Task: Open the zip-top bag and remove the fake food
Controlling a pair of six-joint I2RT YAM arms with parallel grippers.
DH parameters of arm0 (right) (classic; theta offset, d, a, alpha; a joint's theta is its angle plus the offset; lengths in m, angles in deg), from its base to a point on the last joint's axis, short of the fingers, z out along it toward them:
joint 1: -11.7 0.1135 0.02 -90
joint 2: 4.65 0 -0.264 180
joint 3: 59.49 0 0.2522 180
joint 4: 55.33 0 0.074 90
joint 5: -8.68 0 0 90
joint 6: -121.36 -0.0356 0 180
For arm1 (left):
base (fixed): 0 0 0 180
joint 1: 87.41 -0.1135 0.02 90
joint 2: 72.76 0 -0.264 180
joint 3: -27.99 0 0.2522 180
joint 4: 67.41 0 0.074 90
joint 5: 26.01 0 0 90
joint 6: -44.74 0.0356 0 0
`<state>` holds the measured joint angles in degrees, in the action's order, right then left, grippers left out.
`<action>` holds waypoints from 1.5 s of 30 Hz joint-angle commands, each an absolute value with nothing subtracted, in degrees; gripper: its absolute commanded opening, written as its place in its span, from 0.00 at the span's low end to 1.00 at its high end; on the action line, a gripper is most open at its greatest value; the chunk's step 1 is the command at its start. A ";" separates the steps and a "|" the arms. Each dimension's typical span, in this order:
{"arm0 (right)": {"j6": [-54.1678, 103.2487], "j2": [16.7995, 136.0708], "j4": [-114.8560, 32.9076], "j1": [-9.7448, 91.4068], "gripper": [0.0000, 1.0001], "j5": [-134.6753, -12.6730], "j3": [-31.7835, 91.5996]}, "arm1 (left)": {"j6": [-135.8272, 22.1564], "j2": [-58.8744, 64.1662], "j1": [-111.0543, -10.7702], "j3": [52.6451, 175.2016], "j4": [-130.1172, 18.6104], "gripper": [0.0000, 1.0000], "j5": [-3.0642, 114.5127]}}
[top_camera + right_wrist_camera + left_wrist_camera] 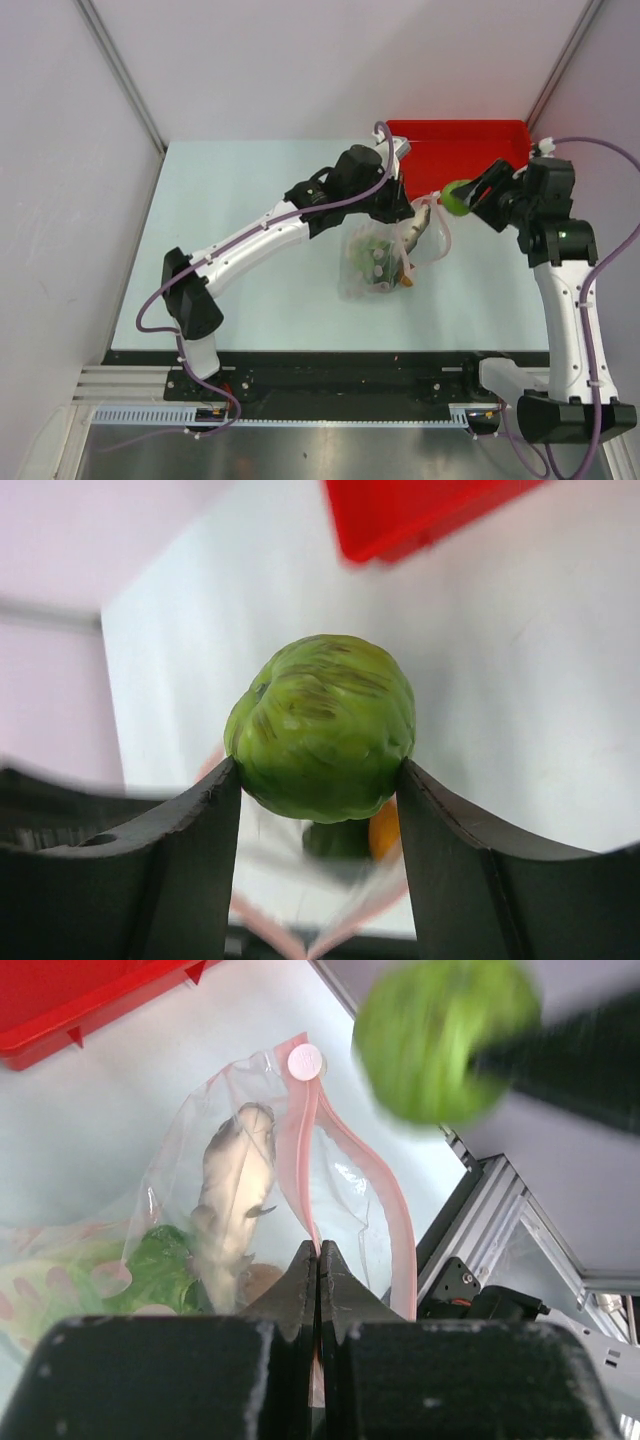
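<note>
The clear zip-top bag [383,258] lies mid-table with its mouth lifted and open. My left gripper [411,214] is shut on its pinkish zip strip [304,1150]; the jaws meet on the strip [318,1252]. Inside the bag I see a grey fish [236,1192], a leafy green piece [160,1266] and an orange-brown fruit [262,1282]. My right gripper [468,197] holds a light green round fruit [456,198] in the air, right of the bag's mouth. The fruit [322,725] is clamped between both fingers of the right gripper [320,780], with the bag's mouth [300,935] blurred below.
A red rectangular tray [470,135] stands at the table's back right, just behind both grippers, and shows as the red tray [70,1000] in the left wrist view. Grey walls enclose the table on the left, back and right.
</note>
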<state>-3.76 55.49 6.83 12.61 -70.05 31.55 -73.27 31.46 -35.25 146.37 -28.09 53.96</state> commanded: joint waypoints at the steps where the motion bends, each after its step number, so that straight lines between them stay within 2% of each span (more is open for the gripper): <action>1: -5.38 61.34 -0.96 8.02 0.00 -77.09 37.15 | -73.55 29.90 -35.73 143.54 -30.53 0.00 49.93; 14: -8.37 101.77 -5.88 -3.23 0.00 -80.08 65.53 | -73.73 28.75 -38.19 143.35 -33.96 0.00 46.06; 18: -7.15 112.92 -10.80 -5.26 0.00 -80.35 68.53 | -76.45 29.71 -38.19 143.53 -38.00 0.00 42.55; 23: -6.00 122.35 -10.28 -7.10 0.06 -77.27 73.89 | -78.92 32.00 -37.58 145.03 -37.22 0.00 41.31; 25: -6.61 124.63 -9.41 -7.72 0.11 -77.27 74.42 | -79.09 32.18 -37.40 145.72 -36.16 0.00 41.22; 28: -7.32 127.70 -7.31 -8.16 0.37 -76.48 76.87 | -78.57 32.01 -37.14 145.91 -34.32 0.00 41.57; 29: -7.23 128.67 -5.99 -8.16 0.52 -76.57 77.93 | -78.65 31.83 -37.05 145.73 -34.14 0.00 41.66; 32: -6.09 132.18 0.78 -8.16 0.72 -76.48 84.69 | -78.66 31.92 -36.61 145.47 -33.44 0.00 41.48; 33: -5.56 132.63 2.27 -8.25 0.74 -76.22 87.75 | -78.65 31.83 -36.52 145.29 -33.09 0.00 41.57; 35: -6.26 132.82 7.89 -7.98 0.84 -77.45 90.14 | -78.92 31.83 -36.35 144.94 -32.91 0.00 41.22; 39: -7.58 125.47 12.30 -6.32 0.90 -78.94 86.65 | -77.96 31.48 -36.17 145.03 -31.77 0.00 40.78; 45: -6.70 111.22 11.43 -0.70 0.90 -78.59 67.33 | -77.95 31.30 -36.17 144.15 -32.29 0.00 40.61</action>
